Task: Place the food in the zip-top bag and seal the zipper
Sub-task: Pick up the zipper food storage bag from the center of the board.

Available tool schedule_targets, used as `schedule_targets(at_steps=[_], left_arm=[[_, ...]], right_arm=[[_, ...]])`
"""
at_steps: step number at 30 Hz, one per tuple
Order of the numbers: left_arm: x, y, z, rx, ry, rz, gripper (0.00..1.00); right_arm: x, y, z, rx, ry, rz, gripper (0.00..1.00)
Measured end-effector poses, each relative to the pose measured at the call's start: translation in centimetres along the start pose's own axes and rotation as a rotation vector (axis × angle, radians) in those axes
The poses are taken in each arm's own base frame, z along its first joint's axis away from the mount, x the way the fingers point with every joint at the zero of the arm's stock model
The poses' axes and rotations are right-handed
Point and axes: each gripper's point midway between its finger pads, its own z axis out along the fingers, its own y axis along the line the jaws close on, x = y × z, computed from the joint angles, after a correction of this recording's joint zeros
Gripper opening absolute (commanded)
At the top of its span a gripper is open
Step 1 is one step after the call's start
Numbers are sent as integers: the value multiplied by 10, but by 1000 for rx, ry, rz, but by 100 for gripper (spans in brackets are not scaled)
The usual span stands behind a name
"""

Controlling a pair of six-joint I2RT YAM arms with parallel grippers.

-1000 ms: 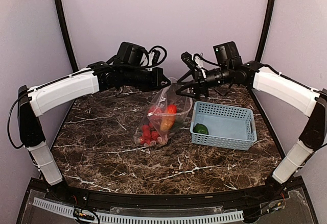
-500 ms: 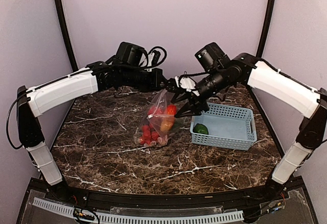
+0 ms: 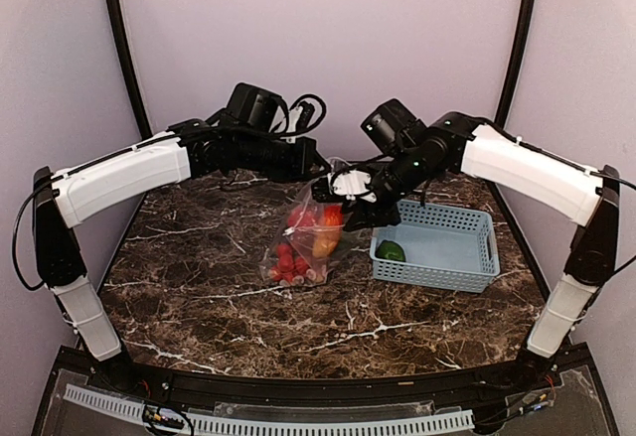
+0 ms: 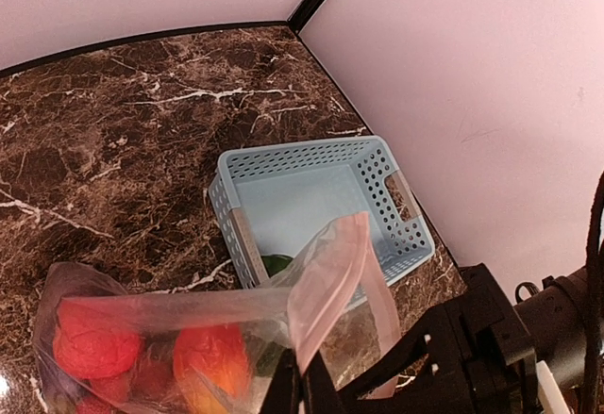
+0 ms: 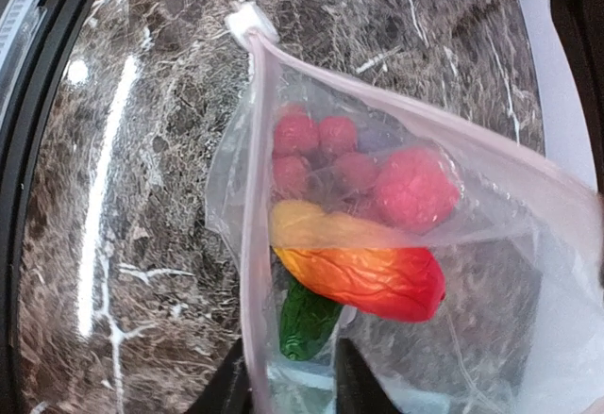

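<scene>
The zip-top bag [image 3: 306, 237] hangs over the marble, pinched at its mouth edge by my shut left gripper [image 3: 320, 170] [image 4: 304, 384]. Inside it are red-pink strawberries [image 5: 326, 145], an orange-red piece [image 5: 363, 277] and a green vegetable [image 5: 304, 324]. The pinkish zipper [image 4: 332, 277] [image 5: 247, 197] runs along the mouth. My right gripper [image 3: 350, 200] [image 5: 288, 384] is at the bag's right side. Its jaws stand apart around the zipper strip and the bag's edge, with its fingers [image 5: 351, 381] not pressed together. One green piece [image 3: 392, 250] lies in the blue basket.
The light-blue slotted basket [image 3: 447, 257] [image 4: 377, 173] stands just right of the bag, close under my right arm. Lilac walls with black corner posts close in the back and sides of the dark marble table [image 3: 199, 287].
My right gripper has moved down and turned at the bag's mouth, and its jaws have narrowed. The left gripper and the bag have stayed put.
</scene>
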Motion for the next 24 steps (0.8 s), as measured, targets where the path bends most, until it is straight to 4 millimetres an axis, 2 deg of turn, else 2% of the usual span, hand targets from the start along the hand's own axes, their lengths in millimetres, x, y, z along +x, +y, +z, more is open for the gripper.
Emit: schedule_targets(at_steps=[2,6,10,12,14,17,24], left_arm=[[1,0,0,-2,6,7,1],[-4,-2,-8,-30,28,60,1],[-36,-7,-29,-117,24,176,1],[-55,-10,-45,-160,1,238,1],[-64,-9,-63,-199,-6,281,1],[-59,-2,-77,-240,28,309,1],[-29,19,-68,-289,159,314,1]], right_arm=[[2,2,3,-1,21,-1,1],[-7,2,-2,-1,21,-20,0],[-42,-18,-33,69,-72,-41,0],[-62,-26,-52,110,-142,-56,0],[-76,-27,-67,130,-197,-68,0],[-83,-27,-70,129,-225,-72,0],[-75,-19,-46,52,-199,-40,0]])
